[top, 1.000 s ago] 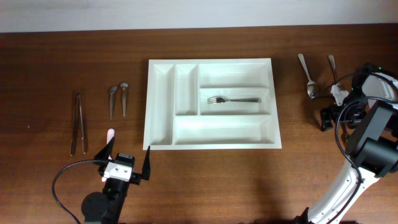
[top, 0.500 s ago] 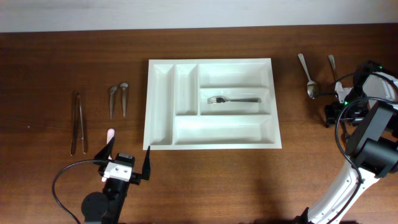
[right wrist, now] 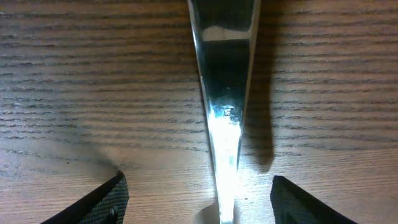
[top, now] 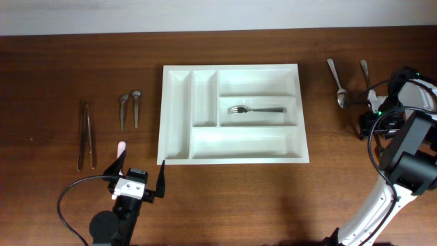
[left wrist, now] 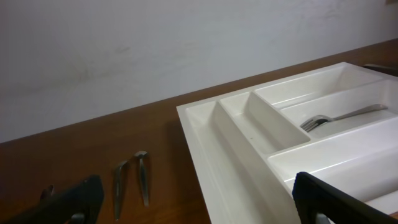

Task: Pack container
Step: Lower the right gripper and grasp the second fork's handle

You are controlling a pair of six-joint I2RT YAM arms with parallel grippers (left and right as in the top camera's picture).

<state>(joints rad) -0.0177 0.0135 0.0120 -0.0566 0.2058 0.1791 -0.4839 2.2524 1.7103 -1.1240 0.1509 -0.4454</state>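
The white container (top: 232, 69) lies mid-table with a fork (top: 256, 109) in its middle crosswise compartment. At the far right, my right gripper (top: 369, 115) is down over the handle of a metal utensil (top: 365, 72). In the right wrist view that shiny handle (right wrist: 225, 93) runs between the two fingers of the right gripper (right wrist: 205, 202), with wood showing on both sides, so the jaws are open around it. My left gripper (top: 142, 167) hangs open near the tray's front left corner with nothing in it. The left wrist view shows the container (left wrist: 249, 130) and the fork (left wrist: 336, 117).
A spoon (top: 337, 82) lies just left of the right gripper. Two small spoons (top: 124, 109) (top: 136, 106), a pair of long thin utensils (top: 86, 133) and a small pink piece (top: 121, 147) lie left of the tray.
The right gripper's jaws have narrowed around the utensil handle and the gripper has shifted slightly. The left arm has not moved.
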